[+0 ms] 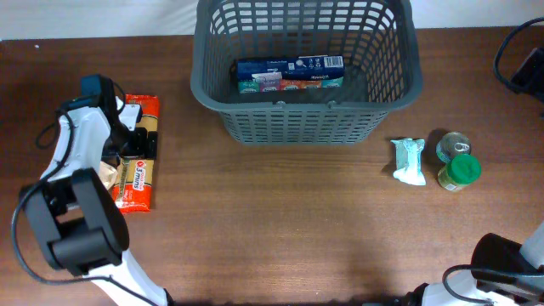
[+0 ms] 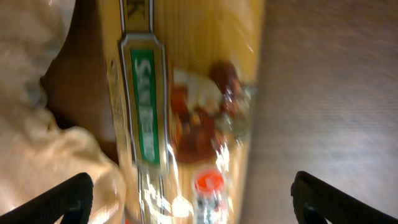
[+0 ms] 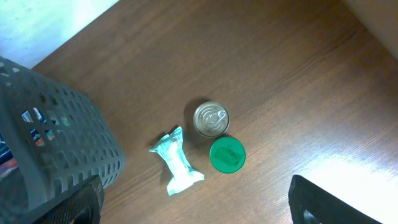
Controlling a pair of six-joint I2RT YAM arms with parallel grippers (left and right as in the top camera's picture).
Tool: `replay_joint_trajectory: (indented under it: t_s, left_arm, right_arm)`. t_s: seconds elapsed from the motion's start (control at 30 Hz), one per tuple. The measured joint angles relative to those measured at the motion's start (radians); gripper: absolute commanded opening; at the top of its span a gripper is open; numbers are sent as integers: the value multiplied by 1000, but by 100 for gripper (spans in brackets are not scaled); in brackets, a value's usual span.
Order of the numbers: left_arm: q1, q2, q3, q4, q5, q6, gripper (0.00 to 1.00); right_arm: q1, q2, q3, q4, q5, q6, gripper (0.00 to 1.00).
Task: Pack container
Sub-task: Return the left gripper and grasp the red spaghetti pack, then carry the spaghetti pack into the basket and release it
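- Large dark grey plastic lattice basket, the container (image 1: 306, 127), sits at far-centre of the brown wooden table (image 1: 280, 221); a blue rectangular carton (image 1: 289, 72) lies inside on its base.
- Long orange-yellow plastic pasta packet (image 1: 138, 183) lies well left of the container, long axis running far-to-near.
- Left gripper (image 2: 193, 199) hangs right over that packet, fingers spread wide, one either side of its short width, not clamped.
- Likely next: close across the width, lift, carry right and toward the far side to the container.
- Left arm is far nearer.
- Right gripper (image 3: 208, 199) spread, empty, high above the table.
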Motion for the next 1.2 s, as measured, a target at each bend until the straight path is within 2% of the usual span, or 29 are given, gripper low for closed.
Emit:
replay_joint_trajectory:
  t_s: [0.27, 0.37, 0.4, 0.5, 0.73, 0.9, 1.0, 1.2]
  left_arm:
    - [0, 93, -3, 88, -19, 30, 91]
    - [0, 107, -3, 103, -19, 34, 69]
    - [0, 107, -3, 104, -22, 40, 57]
    - [0, 107, -2, 104, -25, 41, 2]
    - [-6, 94, 56, 41, -39, 37, 2]
    - [-25, 140, 209, -135, -34, 37, 2]
    - [-54, 156, 417, -237, -33, 37, 2]
    - [-130, 146, 886, -259, -28, 67, 2]
  right_arm:
    - [0, 0, 0, -2, 0, 0, 89]
    - [0, 0, 0, -3, -2, 0, 89]
    - [0, 0, 0, -4, -3, 0, 89]
    - [0, 0, 0, -4, -3, 0, 89]
    - [0, 0, 0, -6, -4, 0, 89]
    - [0, 0, 0, -9, -4, 1, 89]
    - [0, 0, 0, -10, -4, 0, 89]
    - [0, 0, -1, -11, -4, 0, 89]
